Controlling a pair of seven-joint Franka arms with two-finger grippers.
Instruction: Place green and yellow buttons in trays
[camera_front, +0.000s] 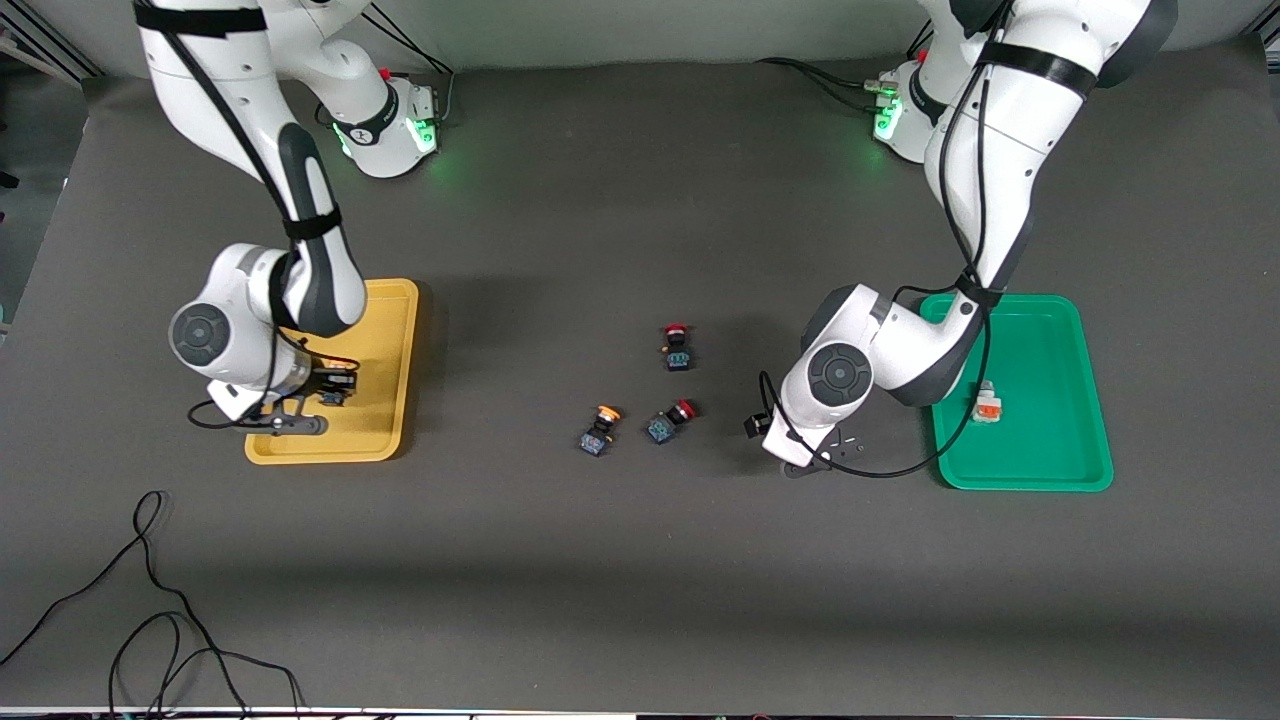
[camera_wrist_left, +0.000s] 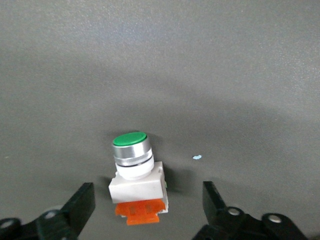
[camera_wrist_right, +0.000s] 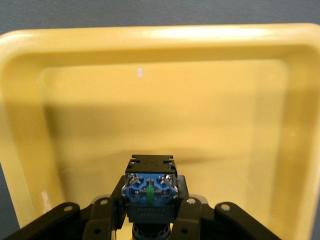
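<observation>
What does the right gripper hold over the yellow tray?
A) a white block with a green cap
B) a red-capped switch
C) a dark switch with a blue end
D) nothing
C: in the right wrist view the right gripper is shut on a dark switch with a blue end, over the yellow tray.

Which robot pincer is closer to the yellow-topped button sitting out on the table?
The left pincer. It sits open around a green-capped button by the green tray, nearest the yellow-topped button. The right pincer is over the yellow tray, gripping a dark button.
</observation>
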